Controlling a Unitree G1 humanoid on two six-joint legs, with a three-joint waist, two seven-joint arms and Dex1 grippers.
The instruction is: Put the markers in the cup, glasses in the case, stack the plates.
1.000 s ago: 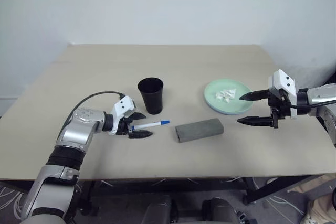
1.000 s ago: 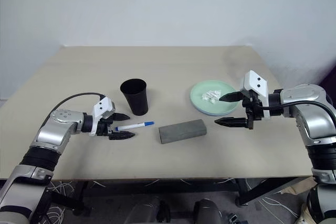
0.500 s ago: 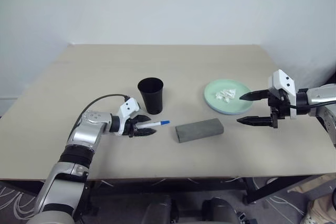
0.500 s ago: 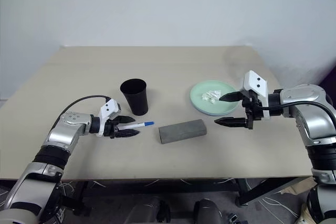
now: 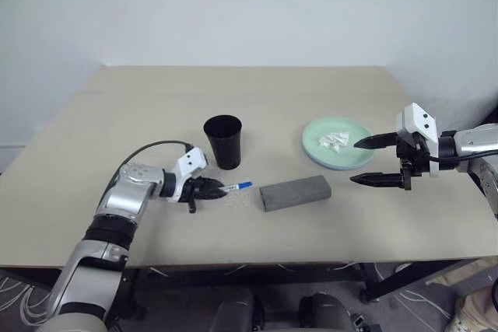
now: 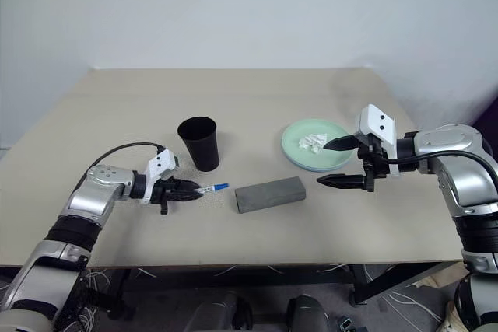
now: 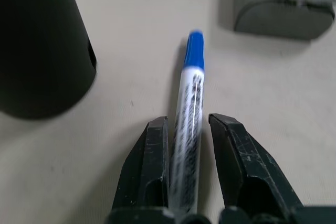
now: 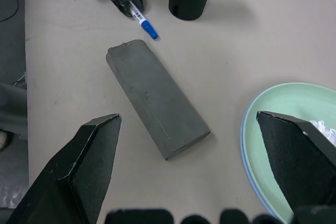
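Left hand (image 7: 189, 129) closed round blue marker (image 7: 190, 108).

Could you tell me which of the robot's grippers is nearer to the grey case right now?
The left. The left gripper sits just to the robot's left of the grey case, closed around the blue-capped marker. The right gripper hovers open farther off, by the mint green plate.

Looks like robot test lab: bare beige surface (image 5: 257, 99) against plain white wall (image 5: 249, 5), loose cables (image 6: 93, 276) on floor under near edge, no furnishings around.
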